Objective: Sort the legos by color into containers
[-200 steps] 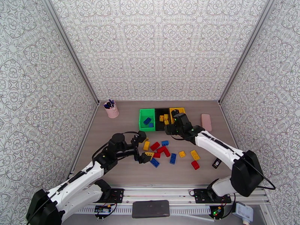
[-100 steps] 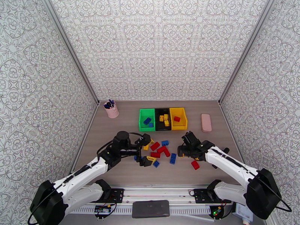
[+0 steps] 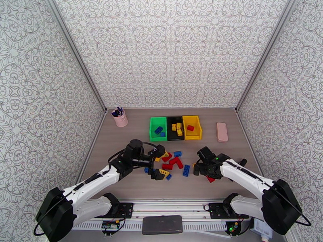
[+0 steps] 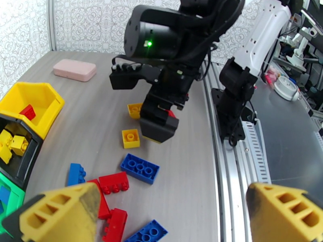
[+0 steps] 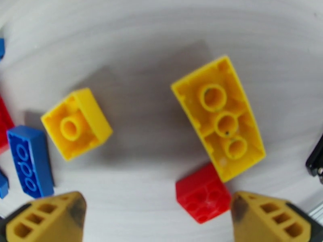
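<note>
The right gripper is hovering, fingers spread, over a long yellow studded plastic brick, with a small red plastic brick lying just beside it at 7 o'clock. The left gripper, also spread and empty, is hanging at the 9 o'clock edge of the loose heap of red, blue and yellow bricks. The green plastic bin, black plastic bin and yellow plastic bin are sitting at the heap's 12 o'clock.

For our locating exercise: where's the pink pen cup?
Top view: the pink pen cup stands near the far left corner of the table, left of the green bin.

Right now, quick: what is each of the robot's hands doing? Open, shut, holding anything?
Left hand: open, holding nothing.
Right hand: open, holding nothing, with a long yellow lego lying on the table below it.
</note>
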